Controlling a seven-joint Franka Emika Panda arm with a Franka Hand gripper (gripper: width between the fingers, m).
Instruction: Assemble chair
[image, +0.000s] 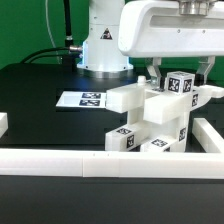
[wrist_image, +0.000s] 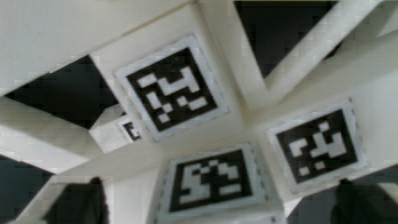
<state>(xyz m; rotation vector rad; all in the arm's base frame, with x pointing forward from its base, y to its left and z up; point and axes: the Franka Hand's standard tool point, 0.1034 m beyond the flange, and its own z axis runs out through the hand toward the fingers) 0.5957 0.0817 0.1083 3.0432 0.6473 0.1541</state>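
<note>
Exterior view: the chair (image: 160, 118) stands on the black tabletop (image: 35, 95) just behind the white rail (image: 90, 162). The pincer (image: 180, 75) hangs above the chair, spread wide about its top block.

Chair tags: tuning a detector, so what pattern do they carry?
The tags carry blocky white shapes on black squares; the wrist view shows them best.

Chair foot: bottom of the chair (image: 140, 118) is hidden from you behind the border rail (image: 60, 160).
Pincer (image: 178, 77): you cannot tell whether it touches the chair.
Wrist view: chair blurred, cropped on every side; fingertips (wrist_image: 80, 203) only dark smudges beside it.
</note>
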